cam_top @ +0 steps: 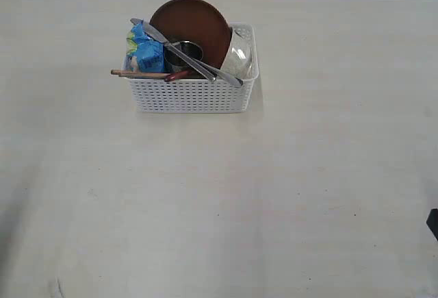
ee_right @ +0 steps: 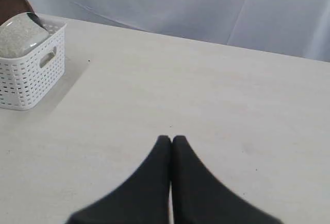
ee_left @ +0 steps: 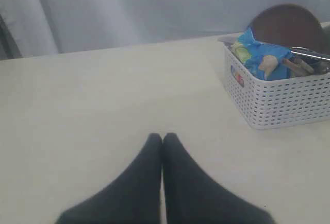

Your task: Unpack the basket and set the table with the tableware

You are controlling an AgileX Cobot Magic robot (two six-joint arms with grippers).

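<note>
The white perforated basket (cam_top: 191, 94) stands on the cream table (cam_top: 219, 195) toward the far side, holding the tableware. A reddish-brown plate (cam_top: 195, 24) leans upright at the back, and a white bowl (cam_top: 237, 58) lies on its side at the right end. A steel knife and fork (cam_top: 188, 55) lie across a small steel cup (cam_top: 183, 53). Wooden chopsticks (cam_top: 137, 74) and a dark red spoon (cam_top: 176, 75) poke out at the front left. My left gripper (ee_left: 162, 137) and my right gripper (ee_right: 171, 139) are both shut and empty, high over bare table well away from the basket (ee_left: 278, 98) (ee_right: 28, 77).
A blue snack bag (cam_top: 144, 48) stands in the basket's left end. Pale curtain hangs behind the far table edge (ee_left: 154, 7). A dark bit of the right arm (cam_top: 432, 224) shows at the exterior view's right edge.
</note>
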